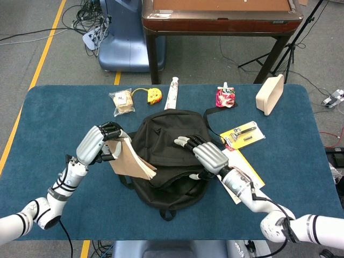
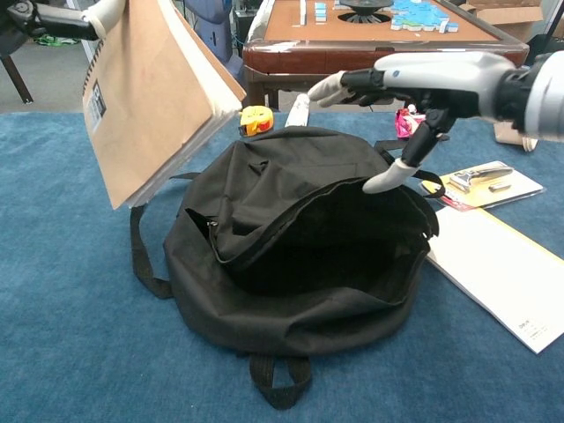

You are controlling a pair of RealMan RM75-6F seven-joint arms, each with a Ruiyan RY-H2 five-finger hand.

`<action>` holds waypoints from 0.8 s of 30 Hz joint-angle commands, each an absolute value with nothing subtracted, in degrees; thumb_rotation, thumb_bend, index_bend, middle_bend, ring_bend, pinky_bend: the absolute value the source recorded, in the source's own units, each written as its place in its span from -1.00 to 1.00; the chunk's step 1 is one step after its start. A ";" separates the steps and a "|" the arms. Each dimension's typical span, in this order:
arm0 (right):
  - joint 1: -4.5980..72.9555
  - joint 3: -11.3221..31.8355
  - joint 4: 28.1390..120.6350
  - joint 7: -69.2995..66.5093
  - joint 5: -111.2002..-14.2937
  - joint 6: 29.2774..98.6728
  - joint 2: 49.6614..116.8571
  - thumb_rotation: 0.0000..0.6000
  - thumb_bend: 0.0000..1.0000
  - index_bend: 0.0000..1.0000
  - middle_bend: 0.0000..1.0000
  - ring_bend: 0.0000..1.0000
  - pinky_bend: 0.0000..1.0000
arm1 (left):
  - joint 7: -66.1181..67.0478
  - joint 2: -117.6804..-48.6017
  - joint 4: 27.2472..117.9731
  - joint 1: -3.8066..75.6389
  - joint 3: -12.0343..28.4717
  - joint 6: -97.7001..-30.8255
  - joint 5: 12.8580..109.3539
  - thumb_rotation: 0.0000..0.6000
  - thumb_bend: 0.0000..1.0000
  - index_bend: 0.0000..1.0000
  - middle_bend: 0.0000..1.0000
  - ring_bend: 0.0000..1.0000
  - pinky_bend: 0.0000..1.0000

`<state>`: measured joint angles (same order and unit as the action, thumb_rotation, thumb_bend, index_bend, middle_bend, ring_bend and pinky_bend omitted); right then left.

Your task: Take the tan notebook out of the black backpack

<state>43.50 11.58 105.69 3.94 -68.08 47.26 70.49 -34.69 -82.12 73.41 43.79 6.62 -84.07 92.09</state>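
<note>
The black backpack lies in the middle of the blue table with its mouth gaping toward me. My left hand holds the tan notebook by its upper edge, lifted clear of the bag and hanging over the table to the bag's left. My right hand hovers above the bag's right side with its fingers spread and nothing in them; its thumb still touches the edge of the flap.
A white booklet and a carded tool pack lie right of the bag. Along the far edge sit a snack bag, a yellow tape measure, a white tube, a red pouch and a beige case.
</note>
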 commanded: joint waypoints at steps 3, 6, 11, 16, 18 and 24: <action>39.99 9.99 107.24 2.31 -72.13 51.74 67.19 1.00 -1.00 -1.00 -0.88 -1.00 -0.89 | -31.28 -84.87 67.73 45.97 9.20 -80.19 89.83 1.00 0.13 0.33 0.44 0.06 -0.30; 38.76 9.37 107.65 1.70 -72.91 52.92 65.69 1.00 -1.00 -1.00 -0.88 -1.00 -0.89 | -30.92 -86.78 64.45 47.02 10.50 -77.92 88.11 1.00 0.13 0.33 0.44 0.06 -0.30; 37.04 9.32 108.31 0.16 -74.02 55.17 63.41 1.00 -1.00 -1.00 -0.88 -1.00 -0.89 | -28.09 -90.48 57.45 48.47 11.69 -75.73 86.64 1.00 0.13 0.32 0.44 0.06 -0.30; 36.14 10.06 108.11 -0.21 -72.94 56.90 62.85 1.00 -1.00 -1.00 -0.87 -1.00 -0.89 | -24.59 -95.49 50.35 49.07 12.05 -75.81 85.99 1.00 0.10 0.28 0.43 0.05 -0.29; 36.03 10.28 108.10 -0.09 -72.38 57.15 62.85 1.00 -1.00 -1.00 -0.87 -1.00 -0.89 | -22.74 -97.14 48.62 49.27 12.34 -75.21 85.23 1.00 0.08 0.23 0.39 0.03 -0.28; 35.67 10.65 108.10 0.46 -71.53 57.99 62.97 1.00 -1.00 -1.00 -0.87 -1.00 -0.89 | -19.57 -98.77 48.88 49.12 11.20 -72.76 84.74 1.00 -0.05 -0.08 0.14 -0.14 -0.27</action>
<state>35.74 10.60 108.09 0.39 -71.61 57.88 62.95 -20.35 -98.57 48.32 49.23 12.01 -73.49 84.51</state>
